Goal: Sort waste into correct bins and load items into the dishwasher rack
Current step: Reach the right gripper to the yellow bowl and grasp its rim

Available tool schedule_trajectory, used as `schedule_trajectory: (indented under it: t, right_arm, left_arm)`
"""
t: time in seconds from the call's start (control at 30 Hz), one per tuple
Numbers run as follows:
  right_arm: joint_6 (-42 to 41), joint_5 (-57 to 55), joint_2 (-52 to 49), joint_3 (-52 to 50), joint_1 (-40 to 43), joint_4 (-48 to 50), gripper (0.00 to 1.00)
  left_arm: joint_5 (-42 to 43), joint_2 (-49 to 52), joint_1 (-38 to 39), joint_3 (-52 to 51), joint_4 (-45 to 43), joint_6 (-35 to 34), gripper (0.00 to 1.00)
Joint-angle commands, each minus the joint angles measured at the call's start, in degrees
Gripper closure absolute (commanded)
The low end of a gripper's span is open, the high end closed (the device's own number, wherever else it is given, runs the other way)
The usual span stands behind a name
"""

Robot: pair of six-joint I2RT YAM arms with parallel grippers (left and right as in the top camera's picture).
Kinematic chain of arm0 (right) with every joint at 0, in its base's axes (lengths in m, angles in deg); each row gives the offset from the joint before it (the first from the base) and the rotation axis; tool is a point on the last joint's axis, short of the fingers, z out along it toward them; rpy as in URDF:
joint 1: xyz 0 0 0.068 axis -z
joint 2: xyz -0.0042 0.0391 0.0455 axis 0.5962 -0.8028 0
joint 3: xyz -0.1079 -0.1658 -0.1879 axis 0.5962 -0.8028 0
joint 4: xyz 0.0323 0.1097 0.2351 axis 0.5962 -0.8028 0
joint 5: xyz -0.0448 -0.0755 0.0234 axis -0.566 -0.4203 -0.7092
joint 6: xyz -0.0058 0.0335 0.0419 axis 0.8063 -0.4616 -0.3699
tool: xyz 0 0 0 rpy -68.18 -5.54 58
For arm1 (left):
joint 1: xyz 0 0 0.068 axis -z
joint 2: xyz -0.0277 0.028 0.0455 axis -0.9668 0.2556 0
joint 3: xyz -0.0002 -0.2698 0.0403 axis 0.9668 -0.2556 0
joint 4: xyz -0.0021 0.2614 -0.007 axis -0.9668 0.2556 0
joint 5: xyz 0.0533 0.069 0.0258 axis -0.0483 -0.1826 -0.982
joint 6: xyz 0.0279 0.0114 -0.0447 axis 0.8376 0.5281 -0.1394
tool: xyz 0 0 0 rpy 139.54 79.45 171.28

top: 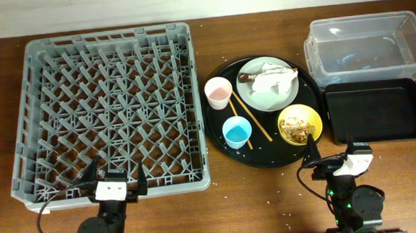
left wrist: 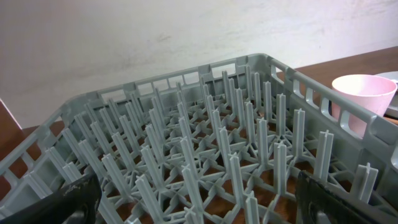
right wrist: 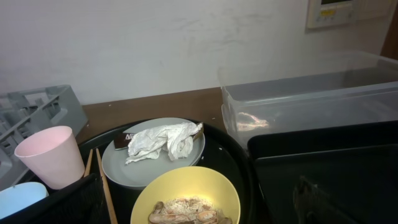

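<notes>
The grey dishwasher rack fills the left of the table and holds nothing. On the round black tray stand a pink cup, a blue cup, a grey-white plate with a crumpled napkin and a brown wrapper, a yellow bowl with rice scraps, and chopsticks. My left gripper is open and empty over the rack's near edge. My right gripper is open and empty just short of the bowl. The right wrist view shows the napkin.
A clear plastic tub stands at the back right, with a shallow black rectangular tray in front of it. Both hold nothing I can make out. Small crumbs lie on the brown table near the front.
</notes>
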State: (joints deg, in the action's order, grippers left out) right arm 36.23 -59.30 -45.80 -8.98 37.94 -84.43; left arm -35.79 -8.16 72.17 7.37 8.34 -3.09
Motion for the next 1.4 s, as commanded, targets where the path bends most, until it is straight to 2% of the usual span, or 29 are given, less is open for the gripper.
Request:
schedule_trajectory:
  t: [0.0,0.63,0.7,0.87,0.97,1.0,1.03,1.1,1.13,1.2,1.23,1.3,1.37]
  right_arm:
    - [-0.39,0.35,-0.33,-0.35,-0.24,-0.31,0.02]
    - [-0.39,0.35,-0.33,-0.35,-0.24,-0.31,0.02]
    - [-0.39,0.33,-0.33,-0.35,-0.24,-0.26,0.02]
    - [-0.39,0.79,-0.33,-0.35,-0.2,-0.28,0.02]
    - [-0.42,9.84,-0.33,-0.26,-0.2,1.55,0.02]
    - [-0.42,12.85,-0.33,2.89,-0.2,1.38,0.01]
    - [-0.39,12.81,-1.36,8.17,-0.2,-0.96,0.02]
    - [-0.37,12.83,-10.23,20.44,-0.2,-8.15,0.02]
    - [-0.33,13.0,-21.24,31.93,-0.2,-14.67,0.01]
    - [-0.2,13.03,-36.26,48.68,-0.2,-24.98,0.02]
    - [-0.17,12.98,-46.77,61.55,-0.2,-33.92,0.02]
    - [-0.26,13.11,-59.1,77.68,-0.2,-45.44,0.02]
    - [-0.37,17.57,-67.73,88.89,-0.2,-54.95,0.02]
  left_arm:
    - [-0.24,0.7,0.35,-0.26,0.15,0.9,0.01]
    - [-0.24,0.7,0.35,-0.26,0.15,0.87,0.01]
    - [-4.17,0.7,0.35,-0.26,0.74,0.92,0.01]
    - [-4.74,0.7,0.35,-0.26,0.59,0.9,0.01]
    - [-3.15,0.7,0.35,-0.26,-0.87,0.9,0.01]
    - [-0.28,0.7,0.35,-0.26,-2.71,0.9,0.01]
    - [4.83,0.7,0.35,0.76,-8.24,0.85,0.01]
    - [5.07,2.62,0.35,8.46,-4.44,-2.05,0.01]
    - [5.11,8.0,0.35,18.16,3.65,-2.14,0.01]
    - [5.18,16.81,0.35,29.83,12.81,-2.84,0.01]
    - [5.22,22.43,0.35,36.46,17.97,-4.59,0.01]
    - [8.09,32.61,0.35,47.84,25.42,-4.94,0.01]
    - [11.45,42.38,0.35,58.62,30.71,-4.94,0.01]
